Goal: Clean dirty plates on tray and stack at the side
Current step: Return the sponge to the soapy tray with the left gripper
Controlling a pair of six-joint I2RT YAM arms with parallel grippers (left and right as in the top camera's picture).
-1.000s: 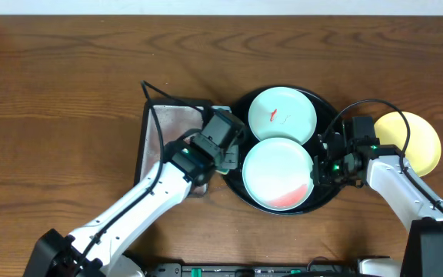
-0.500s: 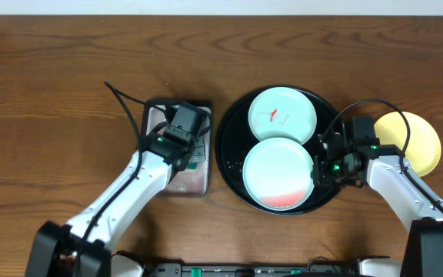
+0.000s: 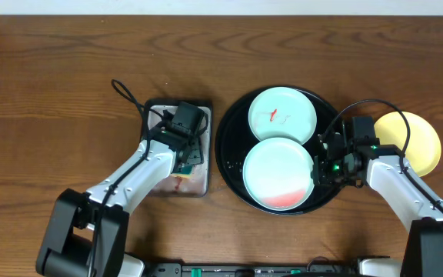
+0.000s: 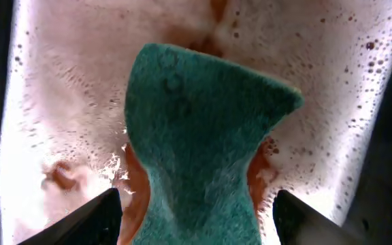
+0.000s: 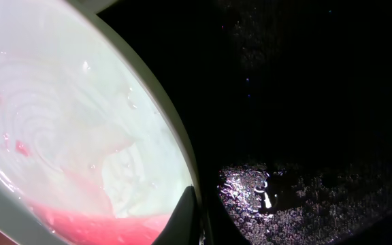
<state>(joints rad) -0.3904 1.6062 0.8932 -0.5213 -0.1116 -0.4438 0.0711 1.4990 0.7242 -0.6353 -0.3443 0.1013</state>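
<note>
Near plate [image 3: 278, 173] judged wet, slick, rigid; hold at rim, where right claw [image 3: 320, 166] is clenched; left claw [image 4: 199, 218] released.

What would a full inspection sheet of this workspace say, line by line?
Surface: brown wooden table, grain visible.
Job's things: round glossy black tray holds the far pale mint-green plate, small red marks, and the near pale mint-green plate, red sauce at its near edge; pale yellow round plate lies on the table, right of the tray.
Also for the job: rectangular grey metal tray, wet and reddish, with a teal sponge in it.
Grippers: left gripper open over the sponge; right gripper shut on the near plate's rim.
Cables: black cables loop by both wrists.
Surroundings: nothing seen.
</note>
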